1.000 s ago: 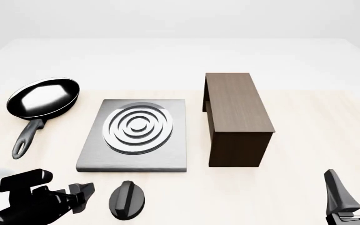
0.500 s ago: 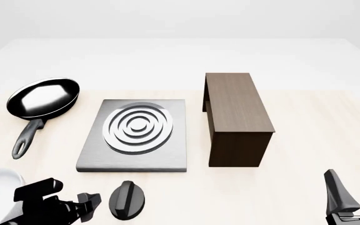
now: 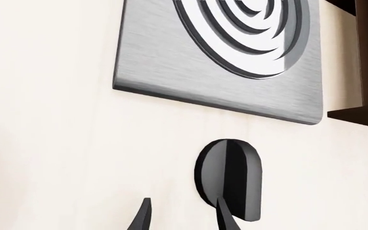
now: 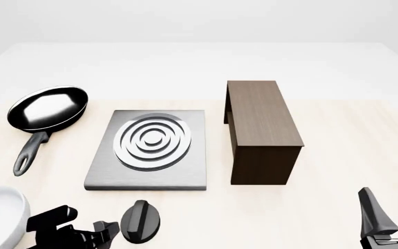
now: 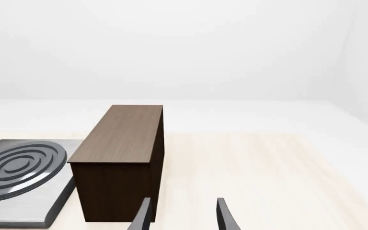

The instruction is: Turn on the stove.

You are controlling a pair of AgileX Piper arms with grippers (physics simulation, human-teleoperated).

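Front view: the knob (image 4: 141,221) is located just before the stove (image 4: 148,150), with the left gripper (image 4: 104,232) positioned beside it, jaws parted and empty. The approach step is judged in hand; closure on the knob's ridge is required next. The right gripper (image 4: 393,218) is parked, jaws apart.

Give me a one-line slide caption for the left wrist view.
Left gripper, open, lines up on the black knob just short of the stove.
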